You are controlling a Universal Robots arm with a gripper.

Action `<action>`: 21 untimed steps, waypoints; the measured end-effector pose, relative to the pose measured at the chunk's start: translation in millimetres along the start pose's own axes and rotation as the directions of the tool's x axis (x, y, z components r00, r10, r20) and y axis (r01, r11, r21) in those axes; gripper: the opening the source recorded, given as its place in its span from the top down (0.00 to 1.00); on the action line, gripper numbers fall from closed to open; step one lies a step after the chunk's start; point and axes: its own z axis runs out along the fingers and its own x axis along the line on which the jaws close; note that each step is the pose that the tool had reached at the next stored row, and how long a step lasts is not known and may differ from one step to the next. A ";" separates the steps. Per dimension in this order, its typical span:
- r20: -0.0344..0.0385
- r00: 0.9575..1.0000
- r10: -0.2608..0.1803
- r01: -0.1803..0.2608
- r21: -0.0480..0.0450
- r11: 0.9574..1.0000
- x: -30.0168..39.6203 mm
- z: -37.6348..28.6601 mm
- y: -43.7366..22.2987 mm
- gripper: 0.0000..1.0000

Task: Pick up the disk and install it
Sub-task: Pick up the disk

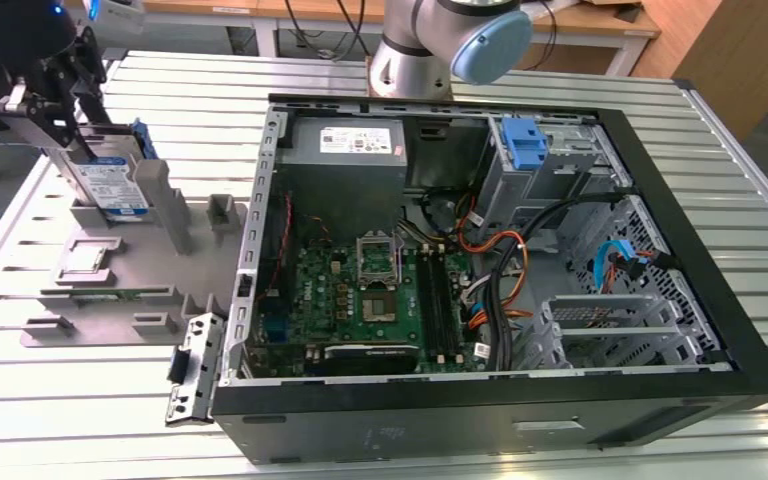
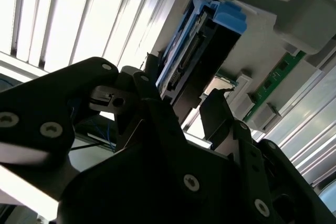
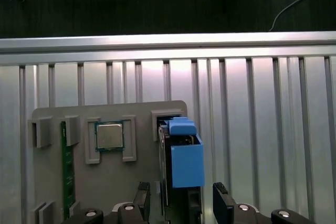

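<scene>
Exterior view is showing the disk (image 1: 107, 178) standing on edge in a slot of the grey holder (image 1: 104, 290) at the exterior view's left. It is well apart from the computer case (image 1: 704, 300), which is lying with its side off at the exterior view's right. Gripper (image 1: 71, 115) is hanging right over the disk's top, at the far end of the holder.

In the first wrist view the fingers (image 3: 221, 205) are sitting spread, one on each side of the disk's blue frame (image 3: 186, 163). A small gap is showing on both sides, so they are holding nothing. Second wrist view is giving the same: the disk edge is running between the two black fingers, with no contact I can make out.

Chip (image 3: 108, 136) and memory stick (image 3: 66, 166) are lying in their own pockets beside the disk slot.

Judging the step as the grasp. It is wanting the fingers squared to the disk's flat faces, centred along its length and low enough to catch more than the blue tab. They should be closing evenly so the disk is not getting tipped in the slot.
</scene>
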 end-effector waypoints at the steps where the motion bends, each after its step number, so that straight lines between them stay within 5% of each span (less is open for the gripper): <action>1: 0.002 1.000 -0.003 0.003 0.000 1.000 -0.1 0.1 0.0 0.41; 6: 0.003 1.000 -0.008 0.008 -0.001 1.000 0.0 0.3 0.0 0.41; 12: 0.002 0.997 -0.071 0.071 -0.005 0.997 0.1 1.4 -0.2 0.41; 21: 0.002 0.997 -0.072 0.072 -0.005 0.997 -0.1 1.4 -3.7 0.41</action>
